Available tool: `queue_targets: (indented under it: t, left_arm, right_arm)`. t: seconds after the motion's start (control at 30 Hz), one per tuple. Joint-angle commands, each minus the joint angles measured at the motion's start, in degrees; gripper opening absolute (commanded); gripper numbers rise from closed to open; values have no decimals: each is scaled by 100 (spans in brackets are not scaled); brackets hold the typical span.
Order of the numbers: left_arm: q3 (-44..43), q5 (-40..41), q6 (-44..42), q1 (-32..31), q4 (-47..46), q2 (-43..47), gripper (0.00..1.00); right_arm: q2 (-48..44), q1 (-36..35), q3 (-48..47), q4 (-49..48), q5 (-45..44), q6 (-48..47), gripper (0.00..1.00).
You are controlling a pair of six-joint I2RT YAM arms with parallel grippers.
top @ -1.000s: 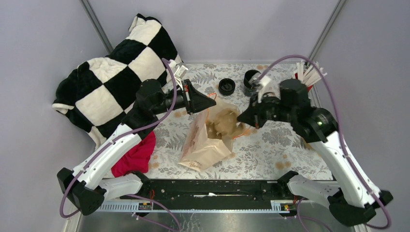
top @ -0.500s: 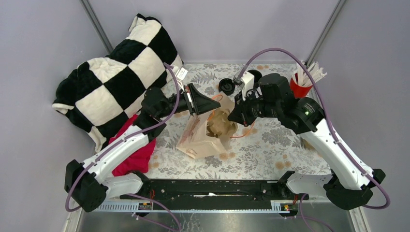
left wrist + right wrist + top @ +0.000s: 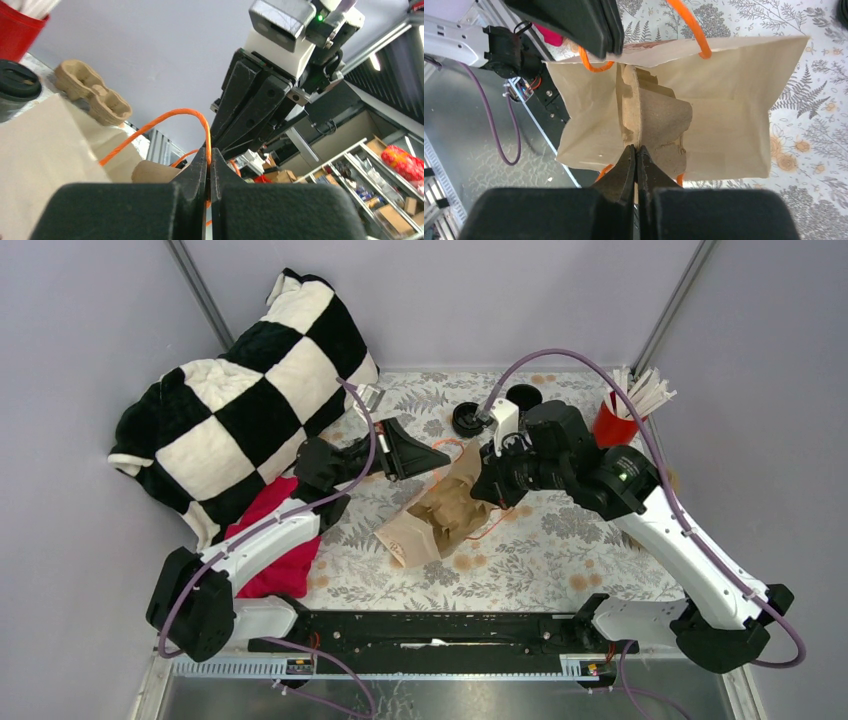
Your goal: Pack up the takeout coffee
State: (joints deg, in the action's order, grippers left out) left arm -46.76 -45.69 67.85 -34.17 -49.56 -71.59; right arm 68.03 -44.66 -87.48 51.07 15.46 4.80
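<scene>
Since a second ago the right arm has swung in toward the left one, and the paper bag point(image 3: 435, 520) has turned, with its mouth now raised between the two claws. The takeout coffee point(image 3: 17, 86) stands with its lid on, on the desk point(image 3: 560, 540) beyond the bag and outside it. It is near the red cup point(image 3: 15, 30). The left claw point(image 3: 209, 156) is clenched on one orange handle point(image 3: 165, 120). The right claw point(image 3: 636, 150) is clenched on the pulp cup carrier in the bag. Inside the open bag lies a pulp cup carrier point(image 3: 659, 117).
</scene>
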Motion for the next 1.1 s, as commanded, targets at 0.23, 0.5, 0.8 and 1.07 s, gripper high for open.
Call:
queue_targets:
  t: [0.23, 0.5, 0.8, 1.07]
  left_arm:
    - [921, -705, 1914, 1105, -3339, -266, 0]
    - [1080, -1011, 2291, 1429, -3868, -441, 0]
    - [1155, -1233, 2407, 1741, -3996, -399, 0]
    - [1277, -1393, 2528, 1988, -4129, -390, 0]
  right_arm:
    - [758, -98, 219, -828, -51, 971, 0]
    - [1256, -90, 126, -1233, 258, 907, 0]
    - [1673, 6, -80, -1463, 1252, -279, 0]
    - [2148, 353, -371, -1280, 1778, -1036, 0]
